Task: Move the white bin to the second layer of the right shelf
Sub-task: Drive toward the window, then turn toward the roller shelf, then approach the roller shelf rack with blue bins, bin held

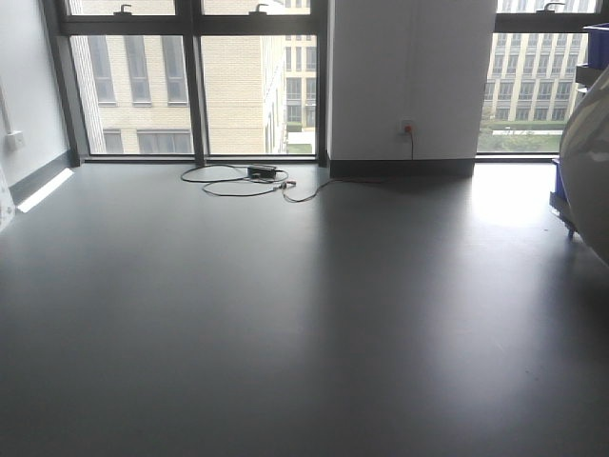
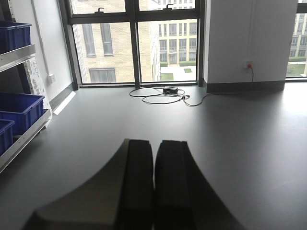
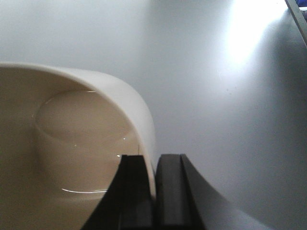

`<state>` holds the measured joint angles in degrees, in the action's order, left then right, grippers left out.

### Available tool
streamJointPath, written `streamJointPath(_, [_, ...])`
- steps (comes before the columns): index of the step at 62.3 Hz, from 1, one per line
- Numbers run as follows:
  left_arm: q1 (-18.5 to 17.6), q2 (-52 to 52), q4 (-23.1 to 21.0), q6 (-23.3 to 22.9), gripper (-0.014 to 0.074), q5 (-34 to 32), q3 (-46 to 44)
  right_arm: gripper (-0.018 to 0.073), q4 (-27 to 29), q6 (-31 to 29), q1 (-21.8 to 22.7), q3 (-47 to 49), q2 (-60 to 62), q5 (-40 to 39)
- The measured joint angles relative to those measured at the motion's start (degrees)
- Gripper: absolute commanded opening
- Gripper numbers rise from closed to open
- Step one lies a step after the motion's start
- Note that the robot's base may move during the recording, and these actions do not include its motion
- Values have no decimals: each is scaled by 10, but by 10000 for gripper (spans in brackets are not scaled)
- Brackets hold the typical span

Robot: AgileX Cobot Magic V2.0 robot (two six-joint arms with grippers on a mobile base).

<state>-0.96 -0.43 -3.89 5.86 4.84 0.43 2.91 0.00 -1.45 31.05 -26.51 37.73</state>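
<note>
In the right wrist view the white bin point(image 3: 72, 129) fills the left half, its glossy cream inside facing the camera. My right gripper point(image 3: 154, 160) is shut on the bin's rim, one finger inside the wall and one outside, and the bin hangs above the grey floor. A curved white slice of the bin point(image 1: 588, 181) shows at the right edge of the front view. My left gripper point(image 2: 154, 146) is shut on nothing, held over bare floor. A bit of the right shelf point(image 1: 592, 76) with a blue crate shows at the far right.
A metal shelf point(image 2: 21, 52) holding blue crates point(image 2: 21, 110) stands along the left wall. A black power brick with looped cables point(image 1: 249, 178) lies on the floor near the windows. A white pillar point(image 1: 409, 76) stands between the windows.
</note>
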Motion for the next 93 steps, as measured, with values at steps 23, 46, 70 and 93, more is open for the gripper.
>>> streamJointPath(23, [0,0,0,0,85,0,0,27,0,0,0,0,0,0])
streamJointPath(46, [0,0,0,0,85,0,0,27,1,0,0,0,0,0])
streamJointPath(70, [0,0,0,0,85,0,0,27,1,0,0,0,0,0])
streamJointPath(93, [0,0,0,0,85,0,0,27,1,0,0,0,0,0])
